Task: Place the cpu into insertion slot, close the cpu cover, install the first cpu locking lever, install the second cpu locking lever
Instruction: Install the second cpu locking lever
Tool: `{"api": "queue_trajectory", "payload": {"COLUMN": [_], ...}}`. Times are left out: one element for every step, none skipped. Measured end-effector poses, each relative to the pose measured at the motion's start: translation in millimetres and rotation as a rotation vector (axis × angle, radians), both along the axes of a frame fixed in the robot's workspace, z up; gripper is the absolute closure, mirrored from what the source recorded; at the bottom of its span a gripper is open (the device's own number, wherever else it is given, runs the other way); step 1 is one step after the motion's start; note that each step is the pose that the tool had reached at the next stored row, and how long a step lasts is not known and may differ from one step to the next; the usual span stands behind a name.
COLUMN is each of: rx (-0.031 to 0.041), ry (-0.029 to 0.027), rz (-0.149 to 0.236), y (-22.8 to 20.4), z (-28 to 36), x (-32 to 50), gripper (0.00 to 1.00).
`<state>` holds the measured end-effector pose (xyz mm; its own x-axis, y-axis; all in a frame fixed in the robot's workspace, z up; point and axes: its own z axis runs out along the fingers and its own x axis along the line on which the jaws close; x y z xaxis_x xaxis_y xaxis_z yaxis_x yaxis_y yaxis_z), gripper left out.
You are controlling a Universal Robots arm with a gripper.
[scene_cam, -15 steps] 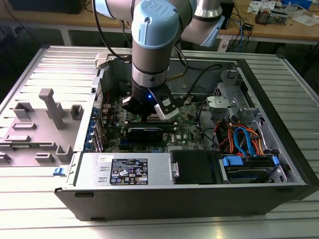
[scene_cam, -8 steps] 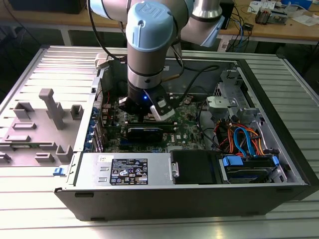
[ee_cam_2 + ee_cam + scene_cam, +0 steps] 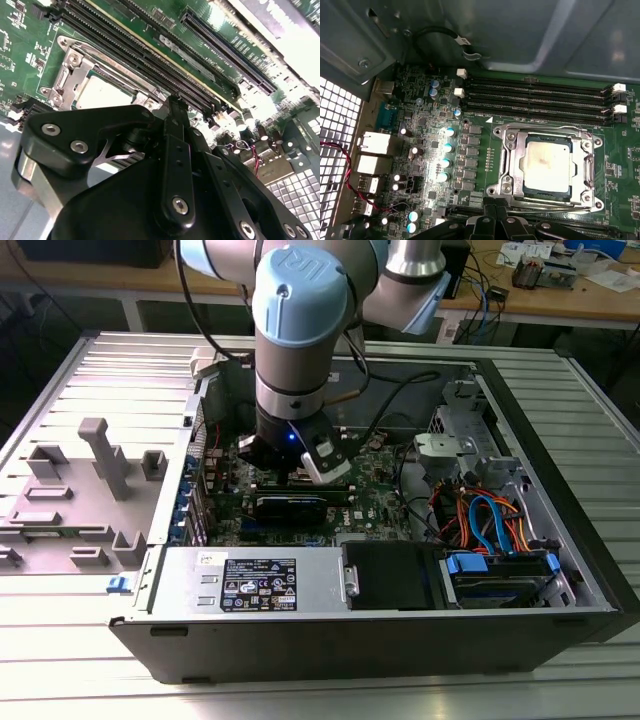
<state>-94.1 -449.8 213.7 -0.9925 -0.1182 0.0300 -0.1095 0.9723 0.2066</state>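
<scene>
Resting seated under its closed cpu cover (image 3: 512,167), the cpu (image 3: 547,162); claw (image 3: 172,107) state unclear.

Memory slots (image 3: 535,97) are running close along one side of the cpu cover (image 3: 547,170), which is lying over the cpu (image 3: 547,162), leaving little room there. In the exterior view's centre, the arm (image 3: 295,350) is filling the case opening above the motherboard (image 3: 380,500); cables (image 3: 490,520) are crowding the right.

A Universal Robots arm (image 3: 295,330) of silver tubing and pale-blue joint caps carries a blue-lit wrist and black, silver-screwed gripper (image 3: 172,107) above the green motherboard (image 3: 470,150).
</scene>
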Motion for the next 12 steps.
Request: {"api": "queue_trajectory", "payload": {"rx": [0.0047, 0.0068, 0.0106, 0.0122, 0.0138, 0.0179, 0.0195, 0.0219, 0.0255, 0.0294, 0.0368, 0.0414], "ry": [-0.0001, -0.0001, 0.0001, 0.0000, -0.0001, -0.0002, -0.0002, -0.0003, -0.0005, -0.0004, -0.0005, -0.0008], "rz": [0.000, 0.000, 0.000, 0.000, 0.000, 0.000, 0.000, 0.000, 0.000, 0.000, 0.000, 0.000], "y": [0.1, 0.1, 0.0, 0.0, 0.0, 0.0, 0.0, 0.0, 0.0, 0.0, 0.0, 0.1], "z": [-1.1, -2.0, -3.4, -4.8, -6.0, -7.4, -8.0, -8.8, -9.8, -10.7, -12.1, -12.9], "x": [0.0, -0.1, -0.1, 0.0, 0.0, 0.0, 0.0, 0.0, 0.0, 0.0, -0.1, 0.0], "gripper": [0.89, 0.89, 0.89, 0.89, 0.89, 0.89, 0.89, 0.89, 0.89, 0.89, 0.89, 0.89]}}
